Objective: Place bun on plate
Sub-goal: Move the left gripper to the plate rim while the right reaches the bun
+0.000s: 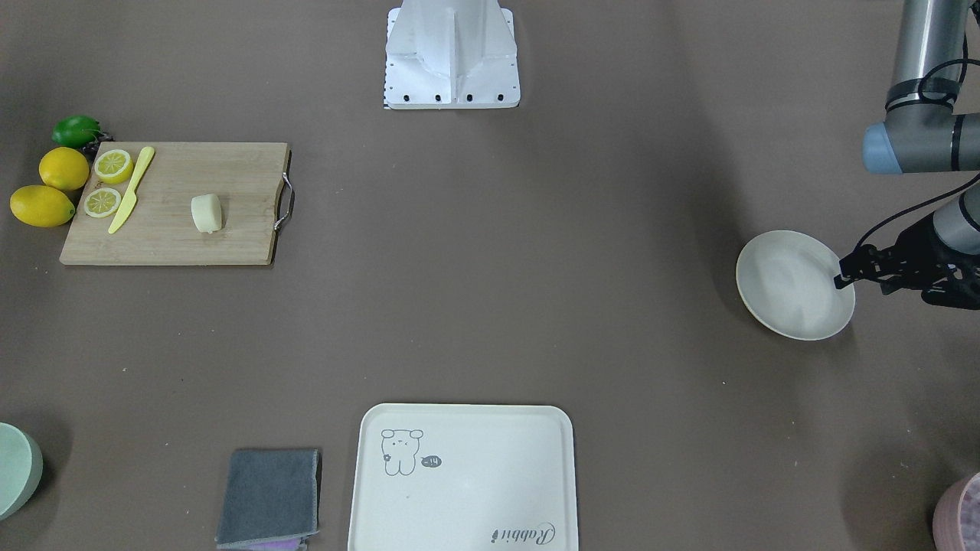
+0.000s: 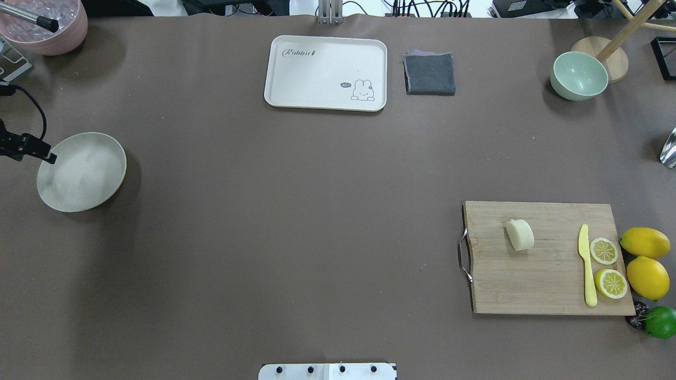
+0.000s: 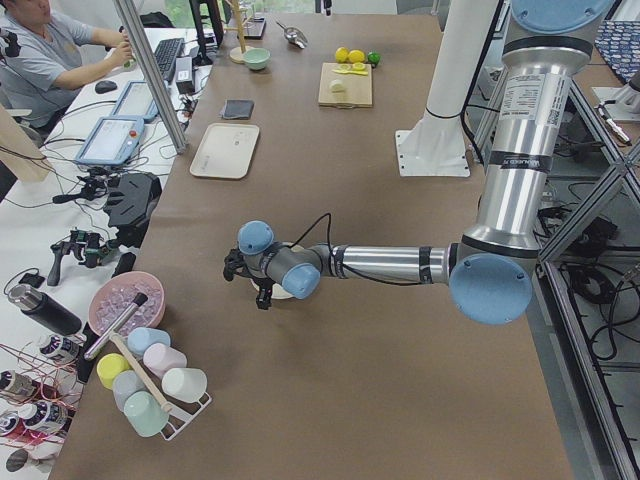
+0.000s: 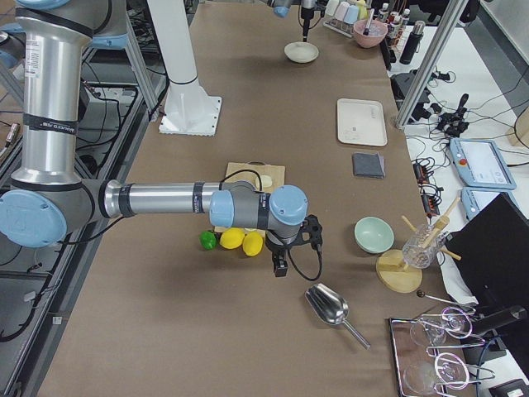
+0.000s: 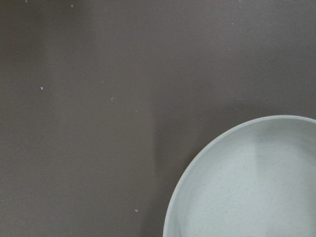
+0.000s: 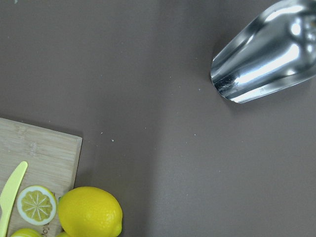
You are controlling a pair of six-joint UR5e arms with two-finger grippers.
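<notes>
The bun [image 2: 520, 235], a small pale cream lump, lies on a wooden cutting board [image 2: 544, 274] at the table's right; it also shows in the front view as the bun [image 1: 207, 213]. The round off-white plate [image 2: 82, 171] sits bare at the far left, and its rim fills the corner of the left wrist view as the plate [image 5: 247, 187]. My left gripper [image 1: 840, 280] hovers level beside the plate's edge, tips wide apart, holding nothing. My right gripper [image 4: 278, 266] hangs past the lemons, far from the bun; it is wide open.
On the board lie a yellow knife [image 2: 587, 266] and two lemon halves [image 2: 603, 250]; whole lemons [image 2: 645, 243] and a lime [image 2: 660, 322] sit beside it. A cream tray [image 2: 326, 73], grey cloth [image 2: 430, 74], green bowl [image 2: 579, 76], metal scoop [image 6: 266, 54] and pink bowl [image 2: 45, 26] line the far side.
</notes>
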